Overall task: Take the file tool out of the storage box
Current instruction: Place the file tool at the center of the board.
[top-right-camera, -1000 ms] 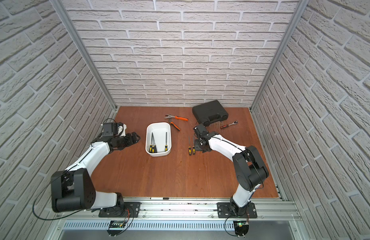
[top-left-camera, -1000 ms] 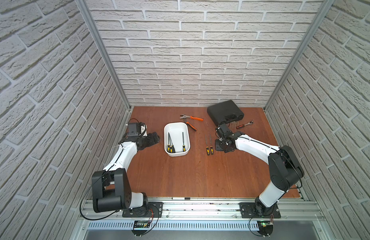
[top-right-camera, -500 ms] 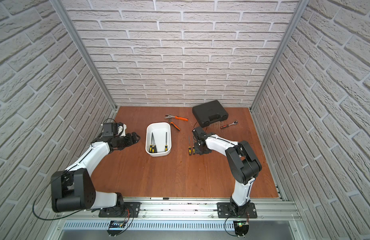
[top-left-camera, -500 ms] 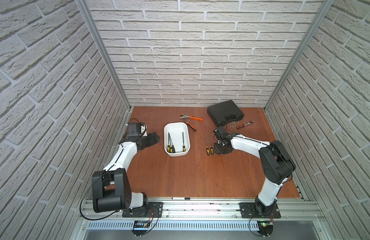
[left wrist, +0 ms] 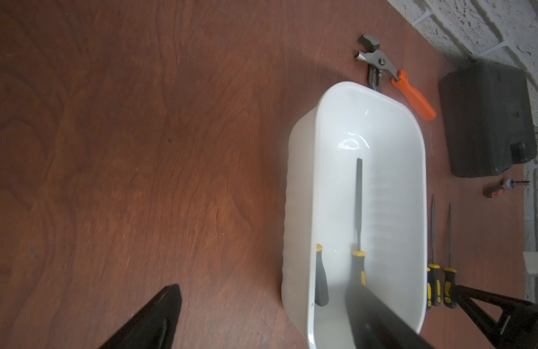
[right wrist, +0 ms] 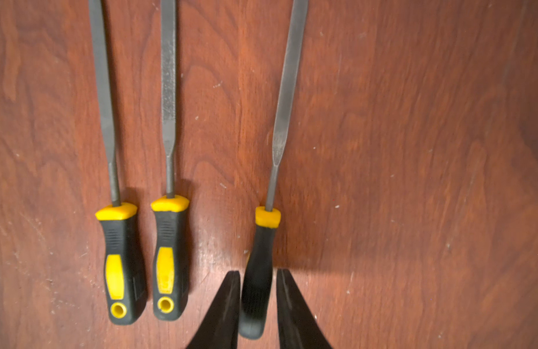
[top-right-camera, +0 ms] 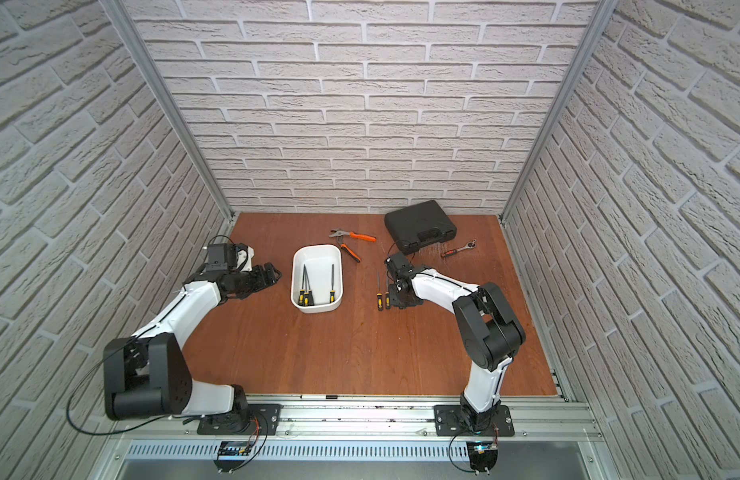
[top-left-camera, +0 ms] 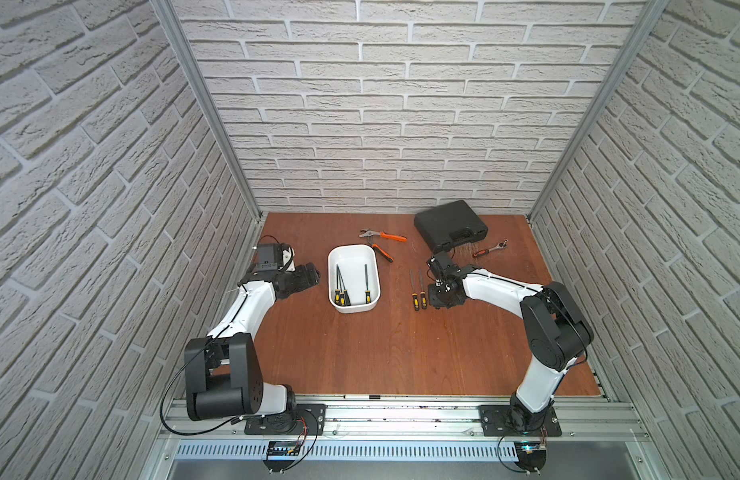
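The white storage box (top-left-camera: 351, 248) (top-right-camera: 316, 248) stands left of the table's middle, with four black-and-yellow files (top-left-camera: 366, 282) (left wrist: 359, 211) lying in it. My right gripper (right wrist: 258, 272) (top-left-camera: 441, 293) is low over the table to the right of the box. Its fingers stand open around the black handle of the file tool (right wrist: 263, 241), which stands on its narrow edge on the wood. Two more files (right wrist: 168, 241) (top-left-camera: 418, 289) lie flat beside it. My left gripper (left wrist: 263, 290) (top-left-camera: 308, 276) hangs open at the box's left wall, both fingers outside the box.
Orange-handled pliers (top-left-camera: 383, 239) lie just behind the box. A black case (top-left-camera: 449, 226) sits at the back right, with a small ratchet (top-left-camera: 491, 248) beside it. Brick walls close in the table on three sides.
The right arm's elbow has swung inward while its gripper stays low beside the two laid files. The left arm has not moved.
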`<control>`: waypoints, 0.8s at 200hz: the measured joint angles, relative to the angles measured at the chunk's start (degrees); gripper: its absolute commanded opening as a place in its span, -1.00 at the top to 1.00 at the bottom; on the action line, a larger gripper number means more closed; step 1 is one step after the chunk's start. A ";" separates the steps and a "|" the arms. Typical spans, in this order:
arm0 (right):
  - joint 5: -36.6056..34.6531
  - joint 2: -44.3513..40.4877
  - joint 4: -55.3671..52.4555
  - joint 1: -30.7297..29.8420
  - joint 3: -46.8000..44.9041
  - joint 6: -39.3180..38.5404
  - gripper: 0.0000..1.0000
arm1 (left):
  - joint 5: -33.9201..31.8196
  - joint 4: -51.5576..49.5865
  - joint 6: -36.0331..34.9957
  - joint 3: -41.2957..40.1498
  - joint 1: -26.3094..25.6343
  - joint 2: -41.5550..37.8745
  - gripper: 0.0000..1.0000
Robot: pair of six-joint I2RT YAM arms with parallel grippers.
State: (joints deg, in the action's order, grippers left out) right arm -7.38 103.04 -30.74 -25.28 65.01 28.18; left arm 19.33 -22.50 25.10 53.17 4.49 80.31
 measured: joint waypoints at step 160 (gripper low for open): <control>0.55 0.52 1.05 0.00 1.51 0.28 0.52 | -0.59 -0.26 -0.07 0.15 -0.07 0.00 -0.81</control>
State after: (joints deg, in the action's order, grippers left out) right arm -6.83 103.57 -29.69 -25.28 66.52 28.47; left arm 18.74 -22.76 25.04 53.32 4.43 80.31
